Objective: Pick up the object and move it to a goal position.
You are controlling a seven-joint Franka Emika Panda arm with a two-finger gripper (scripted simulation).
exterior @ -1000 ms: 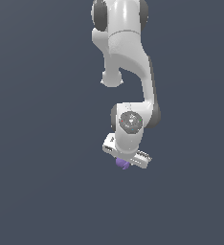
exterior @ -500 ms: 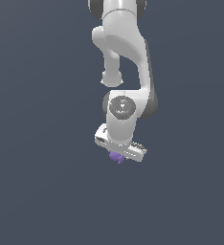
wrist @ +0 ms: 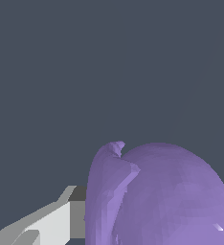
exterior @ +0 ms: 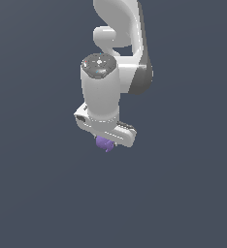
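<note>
Because we have our gripper (exterior: 107,142) clamped on the purple object (exterior: 104,143), tucked under the white hand and lifted clear, our main worry is slippage. Its matte, lumpy, rounded surface (wrist: 166,201) offers flat pads little purchase, so a quick swing could roll it loose.

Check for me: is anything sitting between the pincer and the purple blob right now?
Nothing visible does. The purple blob sits directly under the pincer in the exterior view, and in the wrist view it fills the space beside the one finger that shows. Around them is only plain dark background; no goal marker is visible.
</note>
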